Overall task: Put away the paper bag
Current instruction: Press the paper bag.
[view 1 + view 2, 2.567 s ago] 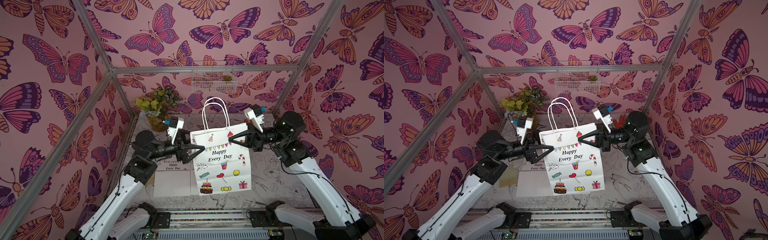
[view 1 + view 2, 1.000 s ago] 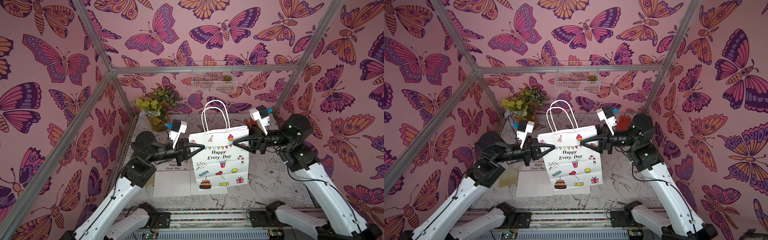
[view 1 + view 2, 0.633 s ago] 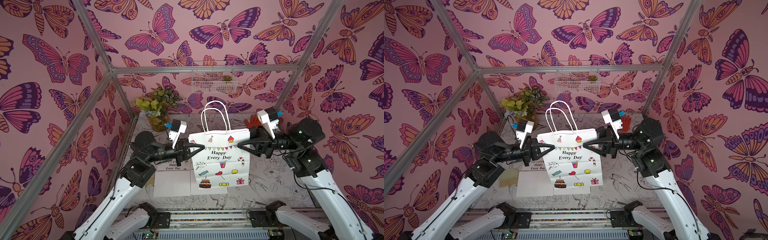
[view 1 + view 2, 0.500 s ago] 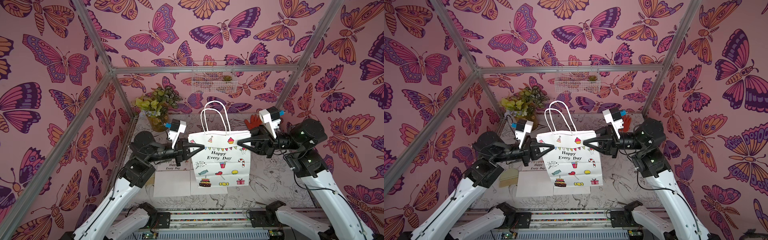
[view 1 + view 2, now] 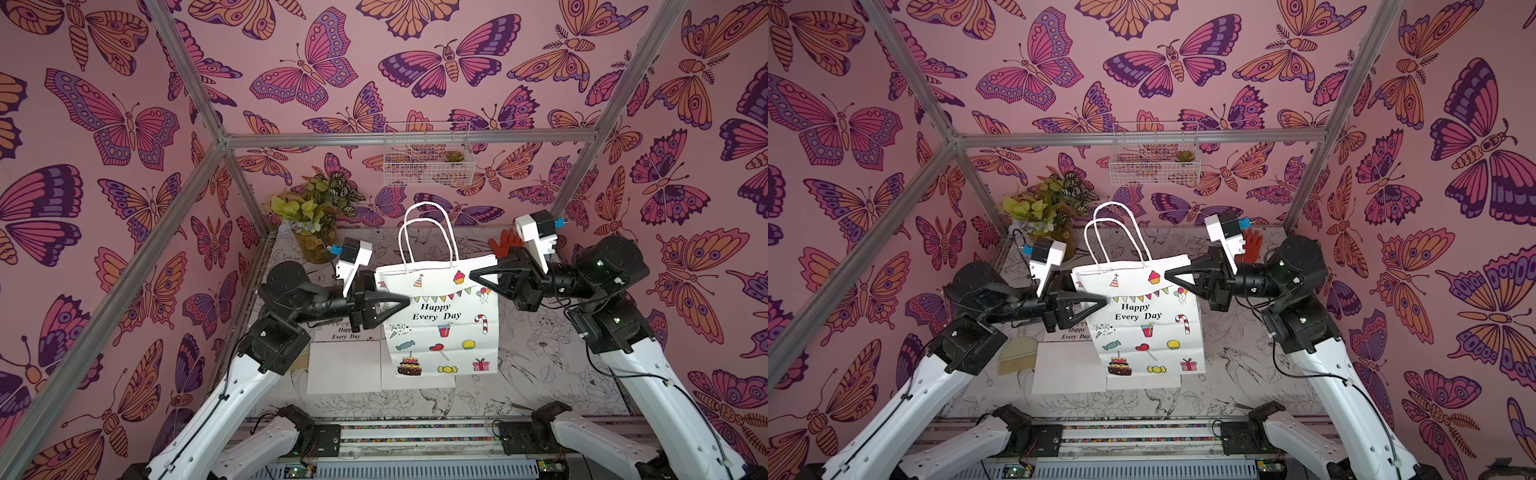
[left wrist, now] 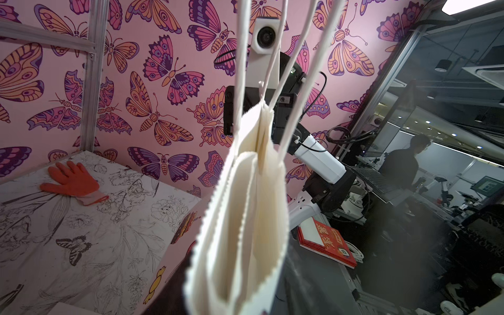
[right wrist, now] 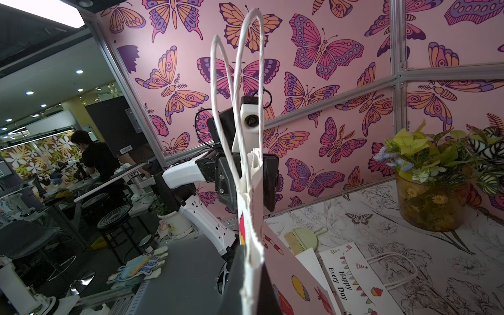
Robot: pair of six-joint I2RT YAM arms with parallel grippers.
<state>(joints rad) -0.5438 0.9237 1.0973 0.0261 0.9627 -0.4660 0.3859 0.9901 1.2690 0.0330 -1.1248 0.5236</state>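
This paper bag is light and thin, stiff only along its creases, so I expect it to sway, buckle or tear if I squeeze the middle or pull its sides apart. The sensible holds are the top rim near the corners, or the twisted cord handles. The printed face would just crumple.

It stands upright between the two arms, folded nearly flat. Its bottom seems clear of the table, above other bags lying flat near the front edge.

My right gripper is pressed together on the rim at the bag's top corner on that side, and I judge it carries the whole weight. My left gripper has its jaws spread. The right wrist view shows one jaw on each side of the opposite edge with a gap to the paper, so it straddles the bag without gripping. Held by one corner, I'd expect the bag to hang a little skewed
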